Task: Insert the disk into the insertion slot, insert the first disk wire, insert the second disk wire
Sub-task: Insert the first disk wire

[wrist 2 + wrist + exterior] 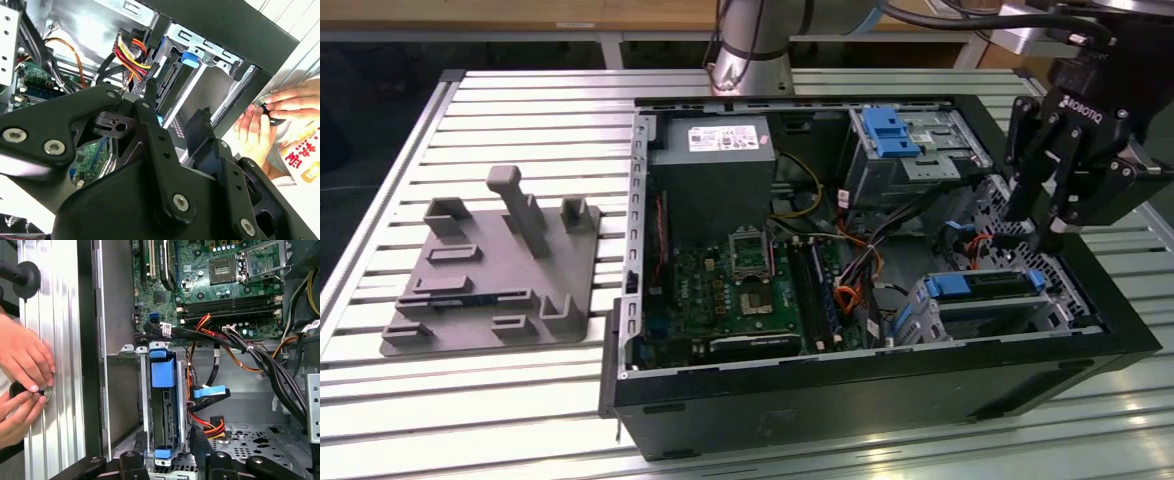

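The disk (164, 405), silver in a bright blue caddy, sits inside the insertion slot (181, 390), a silver perforated cage near the case's front corner. In the exterior view the disk (987, 284) lies in that cage (994, 315) at the lower right of the open computer. My gripper (1037, 232) hangs just above it, open, and in the first wrist view my gripper (168, 436) has one finger on each side of the disk's end with a gap on both sides. A blue flat connector (210, 391) and a red-yellow-black wire bundle (210, 427) lie loose beside the cage.
A person's hands (20, 385) work on the table rail just outside the case wall, and the hands (267, 122) also show in the second wrist view. A taller grey cage with a blue latch (894, 130), the motherboard (740, 290) and a grey fixture (494, 270) are nearby.
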You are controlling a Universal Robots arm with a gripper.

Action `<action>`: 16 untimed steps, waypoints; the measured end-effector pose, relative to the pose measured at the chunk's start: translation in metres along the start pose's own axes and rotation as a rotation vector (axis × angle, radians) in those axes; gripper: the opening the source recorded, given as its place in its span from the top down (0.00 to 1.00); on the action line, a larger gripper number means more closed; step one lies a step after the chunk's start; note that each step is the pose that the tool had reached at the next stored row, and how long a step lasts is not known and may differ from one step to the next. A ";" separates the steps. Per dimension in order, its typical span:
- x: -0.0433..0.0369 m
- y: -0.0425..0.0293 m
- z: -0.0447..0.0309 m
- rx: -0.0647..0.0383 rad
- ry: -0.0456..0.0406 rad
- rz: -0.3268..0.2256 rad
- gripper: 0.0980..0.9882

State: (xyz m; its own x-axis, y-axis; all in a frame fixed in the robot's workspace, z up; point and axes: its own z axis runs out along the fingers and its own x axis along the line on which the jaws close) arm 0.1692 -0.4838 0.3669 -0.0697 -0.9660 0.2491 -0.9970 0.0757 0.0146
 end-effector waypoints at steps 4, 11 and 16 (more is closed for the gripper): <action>-0.0046 -0.0017 0.0025 -0.003 0.0070 0.013 0.63; -0.0180 -0.0058 0.0076 -0.008 0.0069 0.022 0.71; -0.0209 -0.0066 0.0139 -0.020 0.0063 0.063 0.71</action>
State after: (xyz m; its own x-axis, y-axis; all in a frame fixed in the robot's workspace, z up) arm 0.1768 -0.4675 0.3481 -0.1323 -0.9575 0.2563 -0.9898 0.1416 0.0178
